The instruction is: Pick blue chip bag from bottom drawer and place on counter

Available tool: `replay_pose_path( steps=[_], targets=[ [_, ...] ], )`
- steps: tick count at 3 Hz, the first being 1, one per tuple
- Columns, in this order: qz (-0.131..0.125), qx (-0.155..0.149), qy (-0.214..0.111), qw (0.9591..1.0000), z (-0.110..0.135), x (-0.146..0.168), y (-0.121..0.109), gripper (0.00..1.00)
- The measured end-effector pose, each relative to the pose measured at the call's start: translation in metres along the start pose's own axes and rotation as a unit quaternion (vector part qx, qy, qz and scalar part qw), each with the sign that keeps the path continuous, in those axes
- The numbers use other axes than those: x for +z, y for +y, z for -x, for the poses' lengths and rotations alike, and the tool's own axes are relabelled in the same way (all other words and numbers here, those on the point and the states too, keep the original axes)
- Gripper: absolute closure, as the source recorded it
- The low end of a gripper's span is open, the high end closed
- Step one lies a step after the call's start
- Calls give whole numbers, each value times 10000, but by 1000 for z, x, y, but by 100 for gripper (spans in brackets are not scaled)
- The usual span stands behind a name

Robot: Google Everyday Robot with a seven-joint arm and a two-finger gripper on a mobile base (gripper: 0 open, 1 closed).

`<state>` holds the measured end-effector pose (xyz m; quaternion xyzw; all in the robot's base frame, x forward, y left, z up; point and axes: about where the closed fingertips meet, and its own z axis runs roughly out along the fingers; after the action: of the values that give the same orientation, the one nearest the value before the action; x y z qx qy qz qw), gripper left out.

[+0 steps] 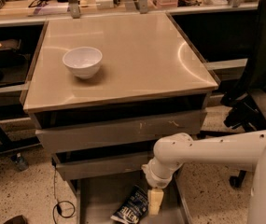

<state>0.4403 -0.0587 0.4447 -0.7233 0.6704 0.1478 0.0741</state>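
Down in the bottom drawer (94, 196), which is pulled out, I see the blue chip bag (131, 209) lying flat on the floor, near the middle. End effector (155, 202) hangs over the same drawer, pointing down, just right of the bag; contact unclear. Can't tell how far open it is, but it isn't gripping anything. White arm (207, 150) reaches in from the drawer's right side. Two shallower drawers (118, 130) above it stand slightly out.

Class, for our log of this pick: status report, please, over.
Gripper low in bottom drawer, beside blue chip bag. Bag lying on drawer floor. Counter holds only a white bowl.
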Motion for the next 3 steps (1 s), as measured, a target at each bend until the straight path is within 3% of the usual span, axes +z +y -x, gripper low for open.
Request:
replay_pose_path(
  steps=[1,2,3],
  targets=[
    [-15,-143,-122,9998,-4,17,-1,0],
    [9,-128,-405,9991,-25,49,-10,0],
    [182,-95,-706,9973,-42,91,-11,0]
  ],
)
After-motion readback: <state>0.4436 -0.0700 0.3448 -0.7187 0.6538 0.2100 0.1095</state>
